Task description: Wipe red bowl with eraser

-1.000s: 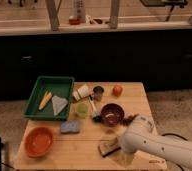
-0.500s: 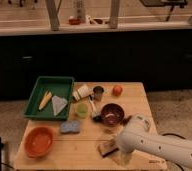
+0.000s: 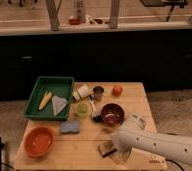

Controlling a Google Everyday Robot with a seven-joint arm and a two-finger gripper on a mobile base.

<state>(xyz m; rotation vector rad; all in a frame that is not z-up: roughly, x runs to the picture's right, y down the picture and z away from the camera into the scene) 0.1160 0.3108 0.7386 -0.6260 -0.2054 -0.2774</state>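
The red bowl (image 3: 39, 141) is wide, shallow and orange-red. It sits at the front left of the wooden table (image 3: 89, 160). The eraser (image 3: 107, 148), a small block with a light tan top and dark underside, lies near the front edge, right of centre. My white arm (image 3: 159, 146) reaches in from the lower right. The gripper (image 3: 116, 151) is at the arm's left end, low over the table and right at the eraser's right side. It is mostly hidden by the arm. The bowl is well to the gripper's left.
A green tray (image 3: 64, 82) at the back left holds a yellow piece and a white piece. A blue-grey sponge (image 3: 70, 127), a green cup (image 3: 82, 109), a dark maroon bowl (image 3: 112, 114), a metal cup (image 3: 98, 92), a white bottle (image 3: 81, 92) and an orange fruit (image 3: 117, 90) stand mid-table.
My arm has shifted slightly to the left, closer over the eraser. The eraser, the red bowl and the other things have not moved.
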